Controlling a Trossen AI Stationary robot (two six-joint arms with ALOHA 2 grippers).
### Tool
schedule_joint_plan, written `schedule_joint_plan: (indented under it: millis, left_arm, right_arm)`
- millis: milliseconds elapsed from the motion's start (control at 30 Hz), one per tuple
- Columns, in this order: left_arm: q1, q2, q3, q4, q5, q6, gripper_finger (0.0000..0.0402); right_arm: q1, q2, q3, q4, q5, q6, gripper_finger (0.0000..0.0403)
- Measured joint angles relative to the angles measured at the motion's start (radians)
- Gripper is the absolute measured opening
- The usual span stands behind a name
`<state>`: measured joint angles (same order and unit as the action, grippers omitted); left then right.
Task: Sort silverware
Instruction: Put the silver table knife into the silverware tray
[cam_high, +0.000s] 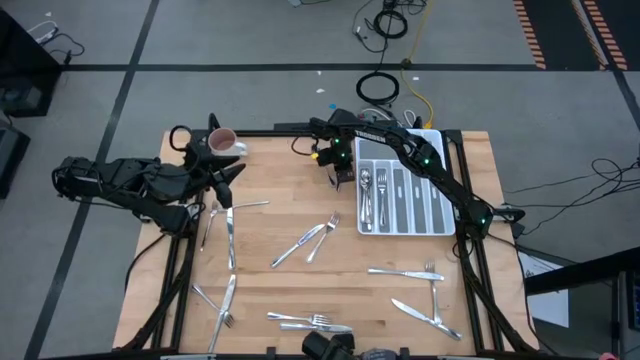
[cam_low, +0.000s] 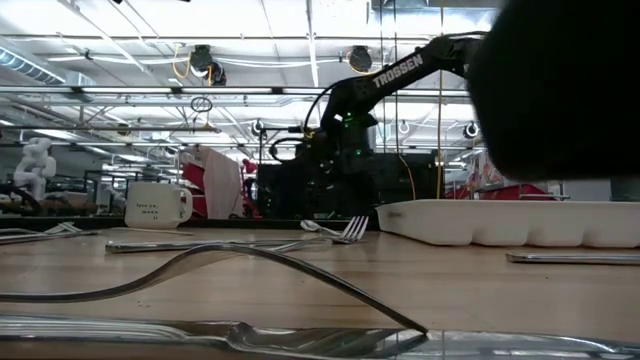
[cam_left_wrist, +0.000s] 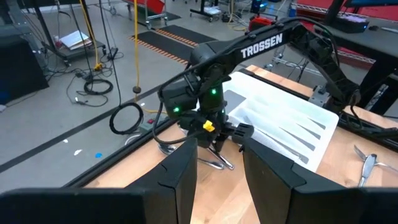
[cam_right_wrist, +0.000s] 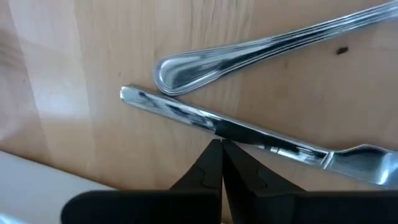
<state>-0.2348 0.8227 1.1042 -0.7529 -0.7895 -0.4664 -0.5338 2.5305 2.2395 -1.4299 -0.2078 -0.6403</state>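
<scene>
My right gripper (cam_right_wrist: 221, 146) points down, shut, over a knife (cam_right_wrist: 186, 115) that lies flat on the wooden table just left of the white tray (cam_high: 437, 205). Beside the knife lies another piece's rounded handle (cam_right_wrist: 249, 53). From the left wrist view, that gripper (cam_left_wrist: 219, 138) hangs just above these two pieces (cam_left_wrist: 214, 160). My left gripper (cam_left_wrist: 219, 180) waits open and empty, raised at the table's far left (cam_high: 228, 175). More silverware (cam_high: 315, 238) lies scattered flat on the table, and a few pieces (cam_high: 367, 195) lie in the tray. My right gripper's shut fingertips (cam_right_wrist: 214, 155) come from above at the middle of the knife's handle (cam_right_wrist: 230, 132), at its long edge. I cannot tell whether they touch it. The knife lies flat on the table.
A white mug (cam_high: 222, 142) stands at the far left by my left gripper. Loose forks and knives lie at the left (cam_high: 228, 230), near edge (cam_high: 310, 320) and near right (cam_high: 405, 272). In the low view a fork (cam_low: 250, 265) arches close to the camera.
</scene>
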Motion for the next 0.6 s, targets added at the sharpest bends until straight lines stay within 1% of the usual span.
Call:
schedule_joint_plan:
  millis: [167,333,400,433,500,600]
  left_arm:
    - [0.000,0.000,0.000,-0.001,0.000,0.001,0.0135]
    - [0.000,0.000,0.000,0.000,0.000,0.000,0.0135]
    - [0.000,0.000,0.000,0.007,-0.006,-0.001,0.0135]
    - [0.000,0.001,0.000,0.014,-0.019,-0.009,0.0135]
    - [0.010,0.009,0.000,0.031,-0.075,-0.027,0.0135]
    - [0.065,0.033,0.000,0.040,-0.148,-0.032,0.0135]
  right_arm:
    - [0.036,0.000,0.001,0.014,0.010,0.001,0.0000]
    - [0.061,0.000,0.001,0.016,0.114,0.008,0.0000]
    - [0.068,-0.005,0.010,-0.023,0.152,0.005,0.0000]
    - [0.071,-0.015,0.015,-0.046,0.165,0.007,0.0000]
    - [0.079,-0.059,0.027,-0.064,0.156,0.032,0.0000]
    - [0.093,-0.157,0.064,-0.129,0.150,0.087,0.0000]
